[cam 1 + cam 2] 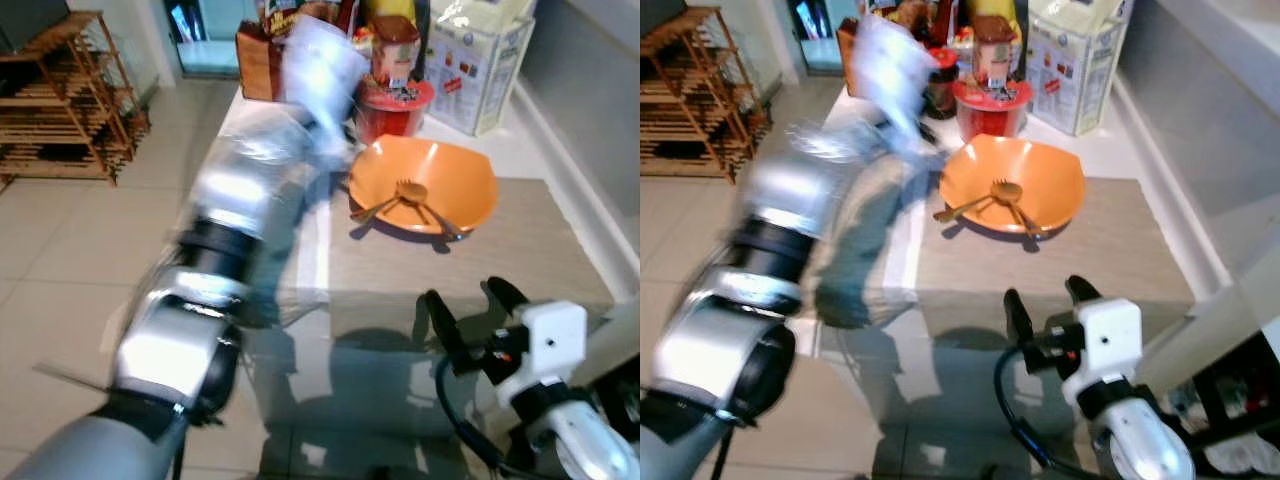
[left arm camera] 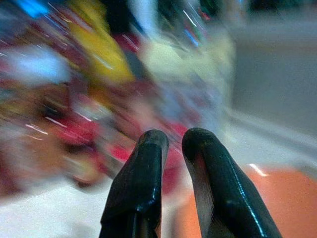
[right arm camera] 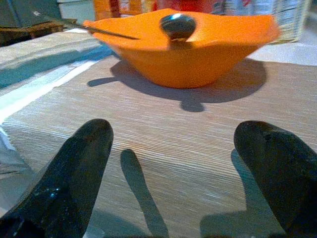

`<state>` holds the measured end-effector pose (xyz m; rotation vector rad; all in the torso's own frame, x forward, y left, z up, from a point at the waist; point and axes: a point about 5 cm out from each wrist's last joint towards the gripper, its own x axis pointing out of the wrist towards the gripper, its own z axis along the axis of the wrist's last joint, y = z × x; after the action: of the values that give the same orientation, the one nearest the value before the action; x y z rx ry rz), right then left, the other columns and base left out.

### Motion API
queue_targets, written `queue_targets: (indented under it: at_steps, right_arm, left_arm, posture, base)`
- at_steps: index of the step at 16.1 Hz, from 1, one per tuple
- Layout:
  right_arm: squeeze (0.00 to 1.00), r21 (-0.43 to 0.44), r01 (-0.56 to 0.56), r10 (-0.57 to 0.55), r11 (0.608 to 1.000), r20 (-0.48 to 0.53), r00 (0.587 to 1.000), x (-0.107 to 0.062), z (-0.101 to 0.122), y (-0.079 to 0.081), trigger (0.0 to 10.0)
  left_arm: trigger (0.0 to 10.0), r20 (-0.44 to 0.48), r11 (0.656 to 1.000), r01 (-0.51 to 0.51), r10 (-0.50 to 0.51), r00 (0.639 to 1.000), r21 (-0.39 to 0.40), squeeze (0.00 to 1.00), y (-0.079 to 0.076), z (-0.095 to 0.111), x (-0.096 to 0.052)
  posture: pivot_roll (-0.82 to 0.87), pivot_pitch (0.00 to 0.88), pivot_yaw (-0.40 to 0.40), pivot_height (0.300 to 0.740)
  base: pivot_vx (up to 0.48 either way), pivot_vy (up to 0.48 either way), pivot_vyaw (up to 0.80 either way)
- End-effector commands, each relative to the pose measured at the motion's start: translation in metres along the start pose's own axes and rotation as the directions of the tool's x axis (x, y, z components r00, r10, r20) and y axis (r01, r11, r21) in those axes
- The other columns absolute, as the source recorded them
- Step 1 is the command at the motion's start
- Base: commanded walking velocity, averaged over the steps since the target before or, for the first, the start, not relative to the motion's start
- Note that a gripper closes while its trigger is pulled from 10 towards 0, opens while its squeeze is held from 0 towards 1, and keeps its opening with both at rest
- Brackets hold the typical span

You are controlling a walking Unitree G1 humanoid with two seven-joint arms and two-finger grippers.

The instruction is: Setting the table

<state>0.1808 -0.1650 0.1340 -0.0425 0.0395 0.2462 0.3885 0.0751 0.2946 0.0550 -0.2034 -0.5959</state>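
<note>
1. Nearest the camera, on the near side of the orange bowl (image 1: 425, 185), the right gripper (image 1: 468, 305) hung low over the near edge of a beige placemat (image 1: 530, 250), its two black fingers (image 3: 74, 173) spread wide with nothing between them.
2. Under and before those fingers the woven placemat lay flat on the table (image 1: 300, 400), and the fingers' shadows fell on it short of the bowl.
3. On the far part of the placemat stood the orange bowl, upright, with wavy edges.
4. Two pieces of cutlery lay crossed in the bowl: a spoon (image 1: 400, 195) with its handle jutting over the rim on the robot's left, and a second piece (image 1: 435, 218) whose handle ran over the near rim; its kind could not be told.
5. To the left of the bowl the silver left arm (image 1: 215, 260) reached forward, badly blurred.
6. The left gripper (image 2: 171, 141), past the bowl's far-left rim, had its two fingertips nearly together with only a narrow gap; nothing could be seen gripped, and the blur made it hard to judge more.
7. Just behind the bowl sat a red-lidded container (image 1: 393, 105) with a brown jar (image 1: 395, 45) on top.
8. Right of that, behind the bowl, stood a white carton (image 1: 478, 65).
9. Far to the left of the bowl, on the tiled floor, stood a wooden rack (image 1: 65, 95).
</note>
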Motion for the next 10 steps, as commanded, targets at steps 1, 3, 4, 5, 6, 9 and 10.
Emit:
queue_targets:
  at_steps: [1,3,4,5,6,9,10]
  right_arm:
    - [0.0,-0.005,0.02,-0.02,1.0,0.011,1.0,0.005,-0.001,0.001,10.0]
    - [0.0,-0.02,0.038,-0.037,0.999,0.029,0.999,0.012,0.0,-0.001,10.0]
    - [0.0,-0.029,0.059,-0.057,0.998,0.04,0.998,0.015,0.001,-0.004,10.0]
    - [0.0,-0.037,0.071,-0.069,0.997,0.046,0.997,0.016,0.002,-0.006,10.0]
    - [0.0,-0.048,0.13,-0.127,0.99,0.069,0.99,0.02,0.002,-0.013,10.0]
    - [0.0,-0.057,0.193,-0.186,0.979,0.118,0.975,0.019,0.006,-0.015,10.0]
    - [0.0,-0.06,0.203,-0.195,0.977,0.121,0.973,0.016,0.006,-0.014,10.0]
  left_arm:
    - [10.0,-0.005,0.998,-0.051,0.051,0.999,-0.026,0.0,0.008,-0.011,-0.007]
    - [10.0,0.04,0.992,-0.12,0.121,0.992,-0.042,0.0,0.02,-0.011,-0.016]
    - [10.0,0.06,0.987,-0.16,0.16,0.985,-0.017,0.0,0.024,-0.01,-0.023]
    - [10.0,0.066,0.984,-0.177,0.177,0.982,-0.004,0.0,0.026,-0.011,-0.027]
    - [10.0,0.046,0.972,-0.231,0.233,0.971,-0.036,0.0,0.033,-0.021,-0.043]
    - [10.0,0.015,0.95,-0.309,0.31,0.951,-0.032,0.0,0.033,-0.039,-0.083]
    - [10.0,0.015,0.94,-0.34,0.34,0.94,0.01,0.0,0.031,-0.046,-0.096]
  posture:
    - [-0.1,0.0,0.031,0.74]
    - [-0.09,0.0,0.023,0.74]
    - [-0.09,0.0,0.023,0.74]
    - [-0.08,0.0,0.023,0.74]
    - [-0.08,0.0,0.027,0.74]
    - [-0.07,0.0,0.031,0.74]
    - [-0.06,0.0,0.03,0.74]
  base:
    - [0.0,0.0,0.0]
    - [0.0,0.0,0.0]
    - [0.0,0.0,0.0]
    - [0.0,0.0,0.0]
    - [0.0,0.0,0.0]
    - [0.0,0.0,0.0]
    - [0.0,0.0,0.0]
